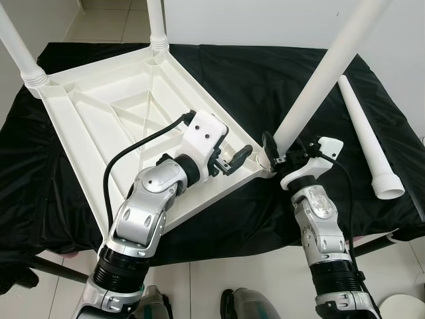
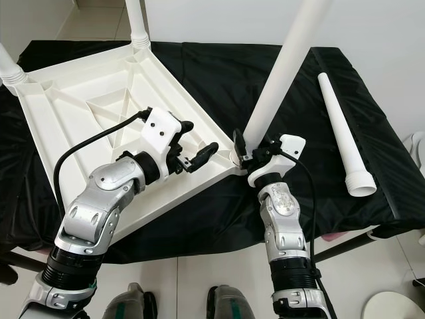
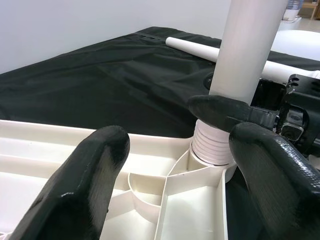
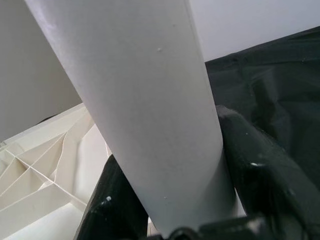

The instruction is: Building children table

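We logged the black-draped surface bearing the upturned white tabletop. At its near corner stood a leg, right gripper jaws clamped on it. Left gripper over that corner, jaws apart. Loose leg lay beyond.

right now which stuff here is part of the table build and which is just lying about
Job:
- upturned tabletop
- leg gripped by right hand
- left hand by that corner
- spare leg

Lying about:
- black cloth
- white object on floor
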You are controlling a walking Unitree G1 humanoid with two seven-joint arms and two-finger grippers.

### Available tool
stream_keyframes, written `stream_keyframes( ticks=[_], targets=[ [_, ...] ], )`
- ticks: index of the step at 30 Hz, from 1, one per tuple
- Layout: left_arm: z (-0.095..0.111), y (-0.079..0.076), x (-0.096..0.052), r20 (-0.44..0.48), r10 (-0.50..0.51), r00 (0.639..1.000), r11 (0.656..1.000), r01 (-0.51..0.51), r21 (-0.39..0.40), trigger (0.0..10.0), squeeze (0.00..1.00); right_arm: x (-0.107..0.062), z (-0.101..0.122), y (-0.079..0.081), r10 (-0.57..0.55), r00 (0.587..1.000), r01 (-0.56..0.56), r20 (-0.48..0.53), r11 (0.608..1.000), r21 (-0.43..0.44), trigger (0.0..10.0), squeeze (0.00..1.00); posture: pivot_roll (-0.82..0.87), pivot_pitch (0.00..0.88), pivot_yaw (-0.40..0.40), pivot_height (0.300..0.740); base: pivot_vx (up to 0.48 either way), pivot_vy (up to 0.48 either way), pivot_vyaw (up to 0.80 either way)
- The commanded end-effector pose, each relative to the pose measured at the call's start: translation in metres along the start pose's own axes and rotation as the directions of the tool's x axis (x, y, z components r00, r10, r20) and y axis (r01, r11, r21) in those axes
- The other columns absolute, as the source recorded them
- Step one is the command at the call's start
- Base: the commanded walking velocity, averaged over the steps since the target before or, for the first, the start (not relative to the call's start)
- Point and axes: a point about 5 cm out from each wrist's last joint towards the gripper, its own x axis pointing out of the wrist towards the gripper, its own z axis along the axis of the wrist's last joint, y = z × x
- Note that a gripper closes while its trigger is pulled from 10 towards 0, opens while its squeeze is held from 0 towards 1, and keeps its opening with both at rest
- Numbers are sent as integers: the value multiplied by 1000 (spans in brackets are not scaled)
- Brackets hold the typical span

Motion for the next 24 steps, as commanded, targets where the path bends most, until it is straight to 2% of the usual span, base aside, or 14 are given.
stream_keyframes(
  ticks=[1, 12, 15, 24],
  targets=[
    [5, 1, 0, 15, 27, 1000, 1000, -27, 3, 10000, 0, -11, -26, 5, 26, 992, -26, -122, 1000, 7, 10000, 0, -114, 68, -1, 740, 0, 0, 0],
    [6, 1, 0, 16, 26, 1000, 1000, -26, 4, 10000, 0, -6, -35, -2, -10, 978, 17, -209, 999, 29, 10000, 0, -115, 70, 0, 740, 0, 0, 0],
    [6, 0, 0, 16, 24, 1000, 1000, -24, 4, 10000, 0, -1, -37, -3, -8, 971, 5, -241, 1000, -11, 10000, 0, -113, 70, -1, 740, 0, 0, 0],
    [6, 0, -1, 17, 27, 1000, 1000, -27, 2, 10000, 0, 6, -34, 0, 9, 971, -10, -239, 1000, -1, 10000, 0, -109, 71, -4, 740, 0, 0, 0]
  ],
)
